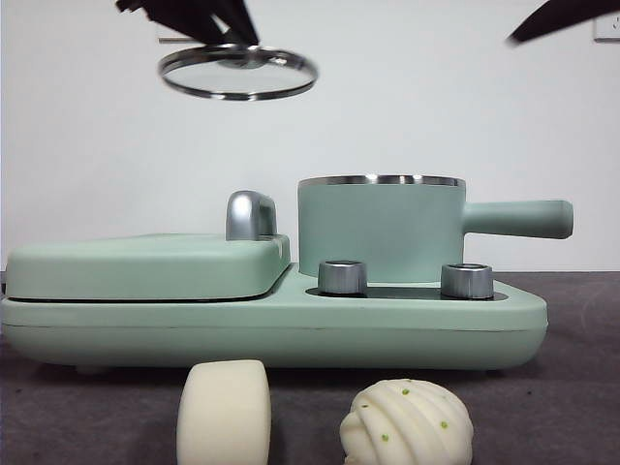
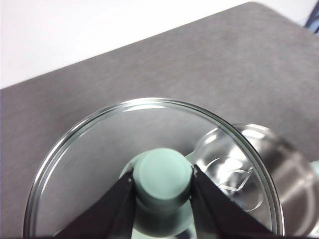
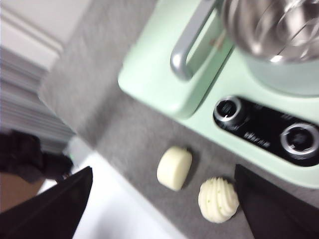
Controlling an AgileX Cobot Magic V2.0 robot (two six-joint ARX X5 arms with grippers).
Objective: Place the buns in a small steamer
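The small steamer [image 1: 381, 228] stands uncovered on the right of the mint-green cooker, its straight handle [image 1: 518, 218] pointing right. Its steel inside shows in the right wrist view [image 3: 271, 30]. My left gripper [image 2: 163, 175] is shut on the green knob [image 2: 163, 164] of the glass lid [image 1: 237, 73], held in the air above the griddle, high at the left. Two buns lie on the grey table in front of the cooker: a smooth one [image 1: 225, 417] [image 3: 174, 168] and a ridged, green-flecked one [image 1: 407, 423] [image 3: 218, 199]. My right gripper [image 3: 163, 172] hangs open high above the buns.
The flat griddle lid [image 1: 145, 266] with its chrome handle [image 1: 250, 215] fills the cooker's left half. Two steel knobs [image 1: 342, 276] [image 1: 467, 280] sit on the black panel in front of the steamer. The right arm shows as a black tip [image 1: 562, 17] at the top right.
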